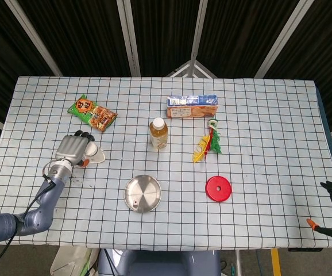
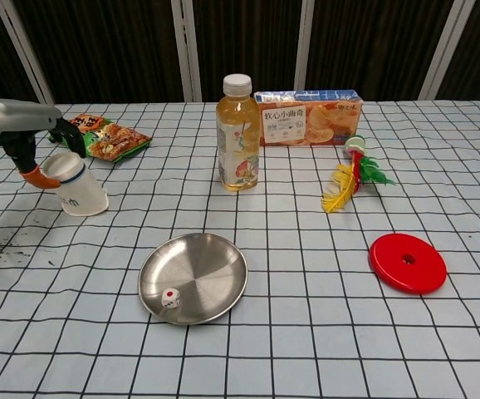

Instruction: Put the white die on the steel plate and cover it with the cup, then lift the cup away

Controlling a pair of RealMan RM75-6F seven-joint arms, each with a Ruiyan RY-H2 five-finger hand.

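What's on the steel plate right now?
Only the white die lies on the steel plate, near its front-left rim, uncovered. The cup is off to the left, held by the left robot hand, hiding nothing on the plate.

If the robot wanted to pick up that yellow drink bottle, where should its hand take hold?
Probably around the straight labelled body of the bottle, below the white cap. It stands upright, so a sideways wrap suits it. Coming from the robot's left looks easiest: that side is bare cloth, while the biscuit box sits close behind on its right.
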